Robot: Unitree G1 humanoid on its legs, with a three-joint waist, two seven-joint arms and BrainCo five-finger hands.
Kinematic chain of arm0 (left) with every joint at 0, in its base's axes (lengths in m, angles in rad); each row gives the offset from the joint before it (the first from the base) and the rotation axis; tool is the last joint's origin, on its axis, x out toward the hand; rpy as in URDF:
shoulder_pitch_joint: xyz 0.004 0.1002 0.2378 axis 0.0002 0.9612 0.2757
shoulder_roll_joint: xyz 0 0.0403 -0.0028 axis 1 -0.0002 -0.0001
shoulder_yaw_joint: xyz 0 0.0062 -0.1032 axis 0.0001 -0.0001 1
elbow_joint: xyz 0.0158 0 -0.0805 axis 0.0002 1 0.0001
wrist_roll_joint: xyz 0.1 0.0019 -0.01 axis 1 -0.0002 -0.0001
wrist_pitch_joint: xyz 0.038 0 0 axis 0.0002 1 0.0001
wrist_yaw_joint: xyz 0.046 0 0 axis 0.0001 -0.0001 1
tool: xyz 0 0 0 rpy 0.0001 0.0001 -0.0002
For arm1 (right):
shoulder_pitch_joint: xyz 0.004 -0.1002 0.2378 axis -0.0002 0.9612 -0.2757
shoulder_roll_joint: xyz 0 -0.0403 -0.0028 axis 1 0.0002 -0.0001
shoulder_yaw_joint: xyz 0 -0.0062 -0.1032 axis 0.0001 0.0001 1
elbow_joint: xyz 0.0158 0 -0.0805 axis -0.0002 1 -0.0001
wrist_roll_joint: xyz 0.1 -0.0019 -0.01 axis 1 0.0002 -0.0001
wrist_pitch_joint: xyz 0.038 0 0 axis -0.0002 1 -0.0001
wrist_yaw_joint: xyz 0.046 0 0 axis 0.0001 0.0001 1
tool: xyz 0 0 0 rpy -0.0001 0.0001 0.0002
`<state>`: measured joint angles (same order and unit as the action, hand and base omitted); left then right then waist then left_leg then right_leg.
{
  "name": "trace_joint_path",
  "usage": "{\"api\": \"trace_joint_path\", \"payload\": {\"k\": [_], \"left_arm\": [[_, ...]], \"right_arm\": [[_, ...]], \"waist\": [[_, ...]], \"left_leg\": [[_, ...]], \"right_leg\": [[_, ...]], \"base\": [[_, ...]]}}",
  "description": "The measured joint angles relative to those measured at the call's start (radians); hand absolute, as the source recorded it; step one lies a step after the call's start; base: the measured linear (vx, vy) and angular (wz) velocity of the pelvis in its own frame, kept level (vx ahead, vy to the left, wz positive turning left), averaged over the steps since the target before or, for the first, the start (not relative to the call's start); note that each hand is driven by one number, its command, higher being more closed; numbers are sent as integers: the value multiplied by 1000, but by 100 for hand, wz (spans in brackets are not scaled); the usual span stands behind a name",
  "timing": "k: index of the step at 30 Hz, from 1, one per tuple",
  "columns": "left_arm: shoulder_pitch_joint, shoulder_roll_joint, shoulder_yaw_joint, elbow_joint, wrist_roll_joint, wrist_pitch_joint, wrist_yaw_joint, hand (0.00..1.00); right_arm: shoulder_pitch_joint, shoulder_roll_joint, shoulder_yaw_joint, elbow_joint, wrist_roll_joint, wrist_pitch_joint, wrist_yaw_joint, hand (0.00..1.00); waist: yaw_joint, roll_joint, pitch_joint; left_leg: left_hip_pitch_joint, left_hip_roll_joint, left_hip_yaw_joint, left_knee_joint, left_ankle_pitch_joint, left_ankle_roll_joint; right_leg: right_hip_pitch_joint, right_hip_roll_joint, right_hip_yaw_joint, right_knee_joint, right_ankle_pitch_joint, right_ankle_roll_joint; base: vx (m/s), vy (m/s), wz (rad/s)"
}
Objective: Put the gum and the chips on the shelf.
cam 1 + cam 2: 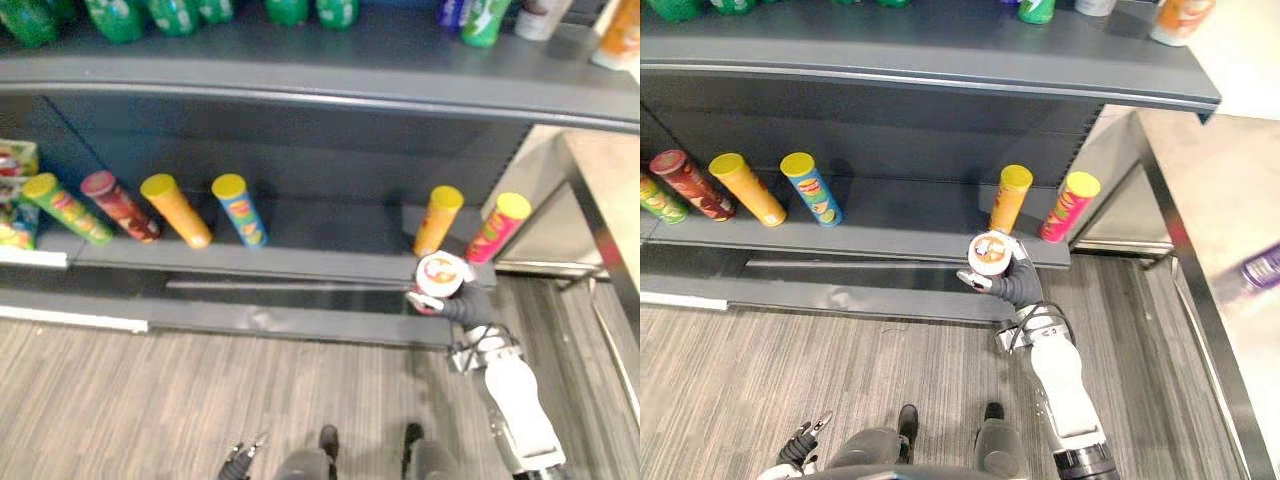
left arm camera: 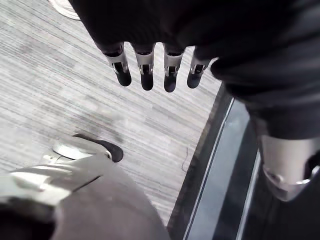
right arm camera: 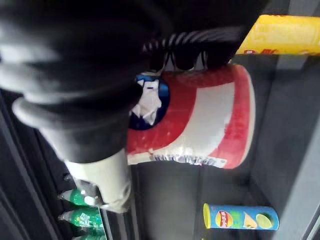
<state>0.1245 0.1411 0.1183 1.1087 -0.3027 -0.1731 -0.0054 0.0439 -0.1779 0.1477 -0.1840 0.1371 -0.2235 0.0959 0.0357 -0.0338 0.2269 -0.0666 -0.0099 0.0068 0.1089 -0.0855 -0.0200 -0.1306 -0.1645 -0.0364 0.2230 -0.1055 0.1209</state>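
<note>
Starting on the left, the robot's left hand (image 2: 146,70) is hanging low over the striped grey floor (image 1: 200,400), fingers loose and straight, not holding a thing. Up on the lower shelf (image 1: 300,262), four cans of chips are standing in a row: a green tube (image 1: 65,208), a dark red tube (image 1: 120,205), an orange tube (image 1: 175,210) and a blue tube (image 1: 238,208). Green bottles (image 1: 120,15) are sitting on the upper shelf (image 1: 300,70) above them. Further right, the right hand (image 1: 1015,285) is curling its fingers and thumb tight round a red-and-white chips cup (image 1: 990,253), holding it at the lower shelf's front edge, right in front of a yellow tube (image 1: 438,220). Can't tell if the cup's base is touching the shelf. A pink tube (image 1: 497,227) is standing just beside the yellow one.
</note>
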Motion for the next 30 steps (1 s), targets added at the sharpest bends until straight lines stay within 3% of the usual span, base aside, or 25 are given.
{"api": "trace_joint_path", "payload": {"k": [5, 16, 21, 22, 23, 30], "left_arm": [[3, -16, 41, 10, 15, 2, -3, 0], [-3, -18, 37, -13, 91, 1, 0, 0], [-7, -17, 35, -13, 92, 2, 0, 0], [-12, -15, 34, -13, 115, 3, 1, 0], [-13, -15, 34, -13, 124, 3, 2, 0], [-29, -2, 2, -12, 129, 10, 3, 0]], "right_arm": [[41, 3, -30, -7, 41, -1, 1, 100], [62, 61, -22, 17, 41, -1, 14, 100], [56, 59, -11, 47, 80, -1, 14, 100], [51, 55, 2, 46, 105, -1, 14, 100], [45, 48, 12, 47, 107, -1, 14, 100], [-159, 37, 279, 116, 182, 10, 72, 100]], "waist": [[-8, 13, -8], [-7, 16, -48], [-14, 17, -61], [-29, 18, -65], [-33, 20, -64], [-1, 9, -70]], "left_leg": [[41, 59, -7, -96, 31, -46], [70, 69, -18, -197, 105, -78], [53, 78, 20, -208, 105, -83], [48, 105, 131, -209, 110, -83], [47, 109, 153, -210, 127, -89], [50, 92, 201, -211, 153, -63]], "right_leg": [[58, 46, -63, -77, 13, -19], [103, 52, -142, -133, 13, -19], [120, 44, -194, -137, 13, -19], [126, 34, -226, -137, 13, -19], [131, 31, -234, -137, 13, -19], [140, 23, -198, -188, 50, -6]], "base": [[107, -151, 17], [33, -20, 20], [-74, 6, 31], [-75, 35, 58], [-61, 63, 49], [-25, 49, -9]]}}
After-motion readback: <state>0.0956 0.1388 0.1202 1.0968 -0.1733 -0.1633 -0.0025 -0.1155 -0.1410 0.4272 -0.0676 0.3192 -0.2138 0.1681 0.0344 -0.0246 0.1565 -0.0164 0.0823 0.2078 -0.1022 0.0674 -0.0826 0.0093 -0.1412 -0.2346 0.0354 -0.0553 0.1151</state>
